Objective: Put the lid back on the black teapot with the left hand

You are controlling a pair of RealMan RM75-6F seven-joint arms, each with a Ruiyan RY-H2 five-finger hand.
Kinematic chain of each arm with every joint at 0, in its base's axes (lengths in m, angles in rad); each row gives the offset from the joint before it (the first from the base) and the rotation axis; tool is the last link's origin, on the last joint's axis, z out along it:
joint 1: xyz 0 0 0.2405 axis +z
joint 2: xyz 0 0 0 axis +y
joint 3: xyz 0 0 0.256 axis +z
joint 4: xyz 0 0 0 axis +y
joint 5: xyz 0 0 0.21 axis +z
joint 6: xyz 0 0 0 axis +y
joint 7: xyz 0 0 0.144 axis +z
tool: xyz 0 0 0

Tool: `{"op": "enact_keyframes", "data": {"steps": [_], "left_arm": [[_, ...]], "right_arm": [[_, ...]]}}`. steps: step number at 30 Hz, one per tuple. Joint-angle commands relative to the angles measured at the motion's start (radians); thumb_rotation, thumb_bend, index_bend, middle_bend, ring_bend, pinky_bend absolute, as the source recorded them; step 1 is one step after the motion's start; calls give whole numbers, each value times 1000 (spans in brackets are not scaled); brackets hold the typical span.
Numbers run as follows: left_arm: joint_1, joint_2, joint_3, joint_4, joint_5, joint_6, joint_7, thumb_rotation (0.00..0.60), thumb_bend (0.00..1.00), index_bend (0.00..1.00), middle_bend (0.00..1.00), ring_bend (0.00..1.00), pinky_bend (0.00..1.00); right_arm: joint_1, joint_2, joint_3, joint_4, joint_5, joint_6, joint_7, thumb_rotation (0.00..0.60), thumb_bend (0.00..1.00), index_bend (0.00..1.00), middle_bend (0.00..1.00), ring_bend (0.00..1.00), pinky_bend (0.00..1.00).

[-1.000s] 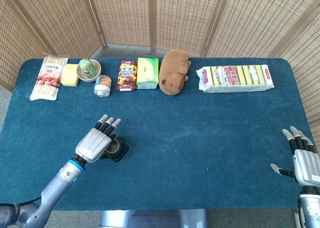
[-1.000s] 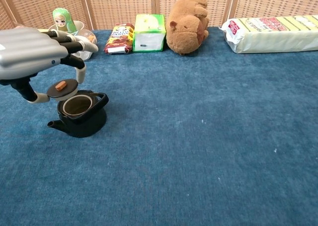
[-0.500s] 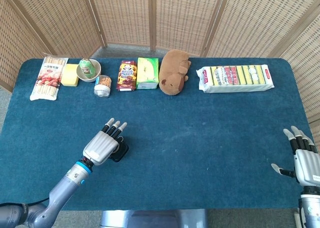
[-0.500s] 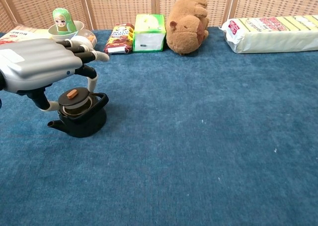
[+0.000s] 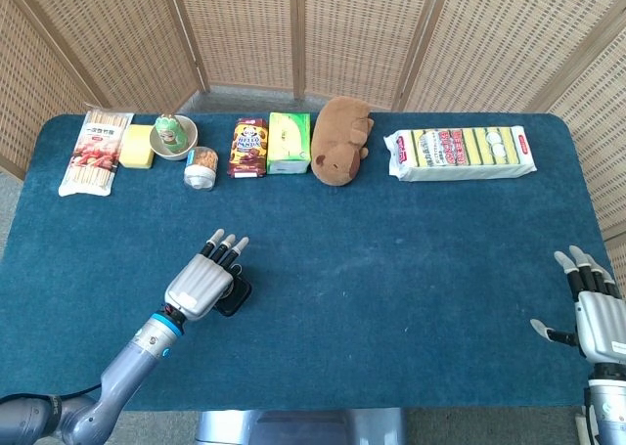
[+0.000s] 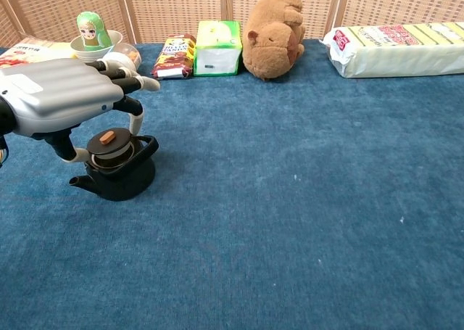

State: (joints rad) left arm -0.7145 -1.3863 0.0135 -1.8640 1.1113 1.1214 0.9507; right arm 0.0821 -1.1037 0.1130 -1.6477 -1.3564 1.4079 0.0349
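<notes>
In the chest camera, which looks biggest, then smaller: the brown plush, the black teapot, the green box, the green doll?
1. Plush
2. Teapot, though it sits nearer the camera, so this is unsure
3. Green box
4. Doll

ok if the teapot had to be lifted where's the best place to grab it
Probably the looped handle on the right side of the teapot, coming from above. It stands clear of the body, whereas the spout is thin and low. The left hand is over the lid now.
</notes>
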Motion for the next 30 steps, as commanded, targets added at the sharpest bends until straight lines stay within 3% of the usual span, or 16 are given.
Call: {"op": "enact_keyframes", "data": {"steps": [1, 17, 24, 30], "left_arm": [[-2, -3, -1, -2, -6, 1, 9, 600, 242, 389, 0, 0, 12], [-5, 2, 1, -24, -52, 14, 37, 600, 218, 381, 0, 0, 12], [-7, 8, 2, -31, -68, 17, 42, 600, 187, 261, 0, 0, 12], [-12, 8, 4, -42, -93, 23, 62, 600, 184, 240, 0, 0, 12]], "right_arm": [[0, 1, 0, 0, 0, 0, 1, 600, 65, 97, 13, 11, 0], [1, 1, -1, -1, 0, -2, 1, 600, 66, 96, 13, 11, 0], [1, 0, -1, -1, 1, -2, -2, 600, 65, 97, 13, 11, 0], [1, 1, 0, -1, 1, -3, -1, 600, 66, 96, 13, 11, 0]]}}
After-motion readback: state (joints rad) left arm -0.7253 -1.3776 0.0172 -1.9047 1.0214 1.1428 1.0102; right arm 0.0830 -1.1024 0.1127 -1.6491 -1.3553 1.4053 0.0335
